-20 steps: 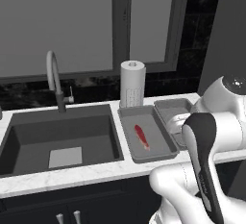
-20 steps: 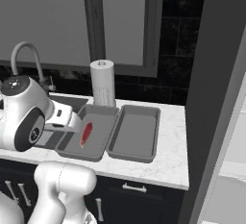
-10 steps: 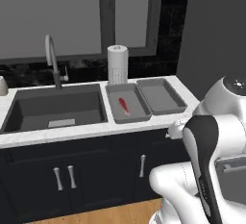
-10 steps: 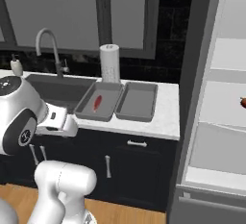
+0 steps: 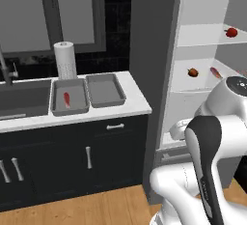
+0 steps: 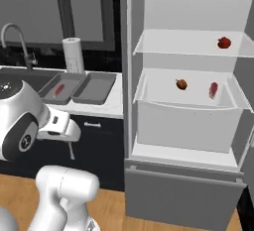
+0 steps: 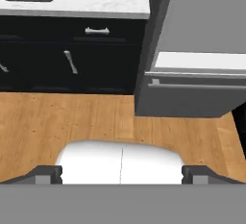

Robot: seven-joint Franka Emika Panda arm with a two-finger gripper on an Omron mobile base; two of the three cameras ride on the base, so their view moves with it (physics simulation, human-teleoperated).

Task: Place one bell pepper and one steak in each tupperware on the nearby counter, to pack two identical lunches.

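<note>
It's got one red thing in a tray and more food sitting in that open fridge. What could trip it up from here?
The two trays look alike; the left tray already holds a steak, the right tray holds nothing, so a second steak could land in the wrong one.

The fridge shelf holds a pepper beside another steak; the open gripper might nudge one while reaching for the other.

The second pepper sits high on the top shelf, probably an awkward reach.

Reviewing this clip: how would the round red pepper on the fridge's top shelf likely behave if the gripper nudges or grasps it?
The red pepper looks rounded, so it may roll along the flat top shelf when nudged. Its smooth surface could slip. It seems small, so it is probably light.
</note>
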